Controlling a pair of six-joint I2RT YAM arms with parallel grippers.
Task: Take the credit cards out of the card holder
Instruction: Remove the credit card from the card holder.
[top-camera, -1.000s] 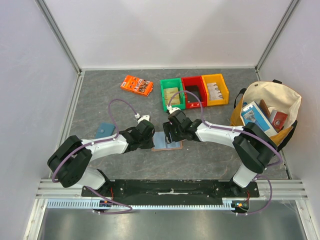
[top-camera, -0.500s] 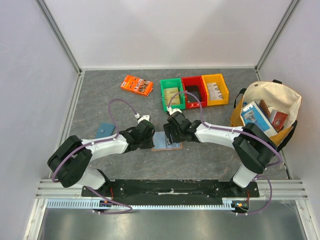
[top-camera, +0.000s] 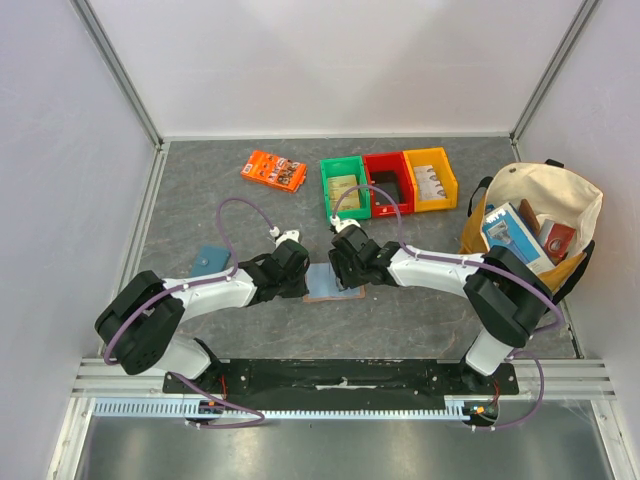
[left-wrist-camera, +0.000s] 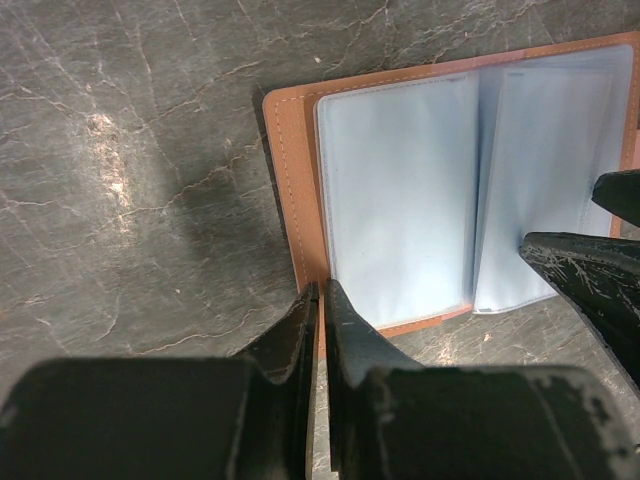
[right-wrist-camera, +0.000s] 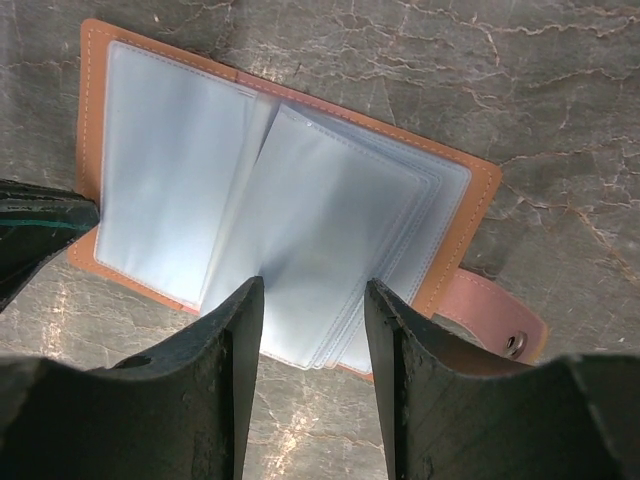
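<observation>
The tan leather card holder (top-camera: 333, 282) lies open on the grey table between both grippers. My left gripper (left-wrist-camera: 320, 300) is shut on the near edge of the card holder's (left-wrist-camera: 295, 190) leather cover, pinning that side. Over the other half, my right gripper (right-wrist-camera: 312, 295) stands open, its two fingers either side of the fanned pale blue plastic sleeves (right-wrist-camera: 320, 240). The sleeves rise between the jaws without being pinched. A pink snap tab (right-wrist-camera: 490, 320) sticks out at the holder's right edge. No credit cards show; the sleeves look uniformly pale.
A flat teal pouch (top-camera: 210, 260) lies just behind the left forearm. An orange pack (top-camera: 273, 171) and green (top-camera: 345, 187), red (top-camera: 388, 181) and yellow (top-camera: 430, 178) bins stand at the back. A canvas bag (top-camera: 535, 225) full of items sits at the right.
My right gripper has shifted slightly left over the open holder. The left gripper and the holder have stayed put.
</observation>
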